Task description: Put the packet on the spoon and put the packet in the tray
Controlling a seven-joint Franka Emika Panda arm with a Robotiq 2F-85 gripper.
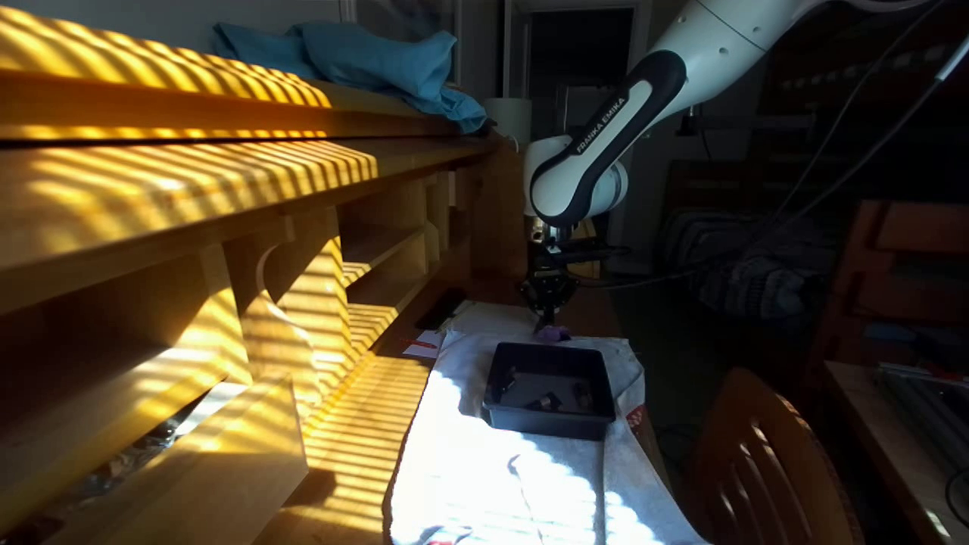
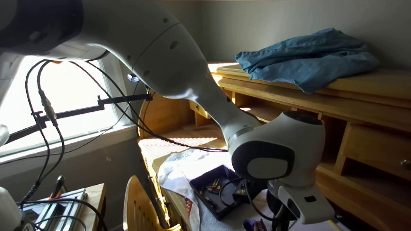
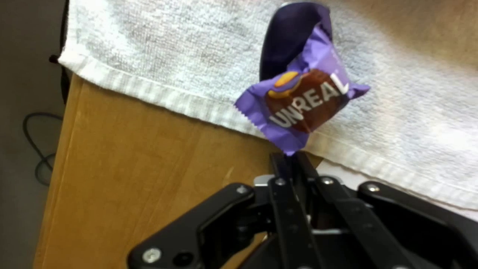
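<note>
A purple packet (image 3: 306, 101) printed UNREAL lies aslant over the spoon (image 3: 285, 41); the spoon's dark, shiny bowl shows beyond it. The packet covers the rest of the spoon, and its lower corner reaches my fingertips. My gripper (image 3: 289, 160) is shut, with a thin dark strip in the narrow gap, apparently the spoon's handle. In an exterior view the gripper (image 1: 546, 322) points down at the towel's far edge beside the packet (image 1: 556, 334). The dark tray (image 1: 549, 425) stands nearer that camera, holding several small dark pieces. In an exterior view the packet (image 2: 255, 225) shows near the bottom edge.
A light towel (image 1: 469, 469) lies under the tray on the wooden desk. Along one side runs a wooden hutch (image 1: 303, 174) with shelves and a blue cloth (image 2: 305, 61) on top. A chair (image 1: 757, 462) stands at the opposite side. A white card (image 1: 424, 344) lies near the shelves.
</note>
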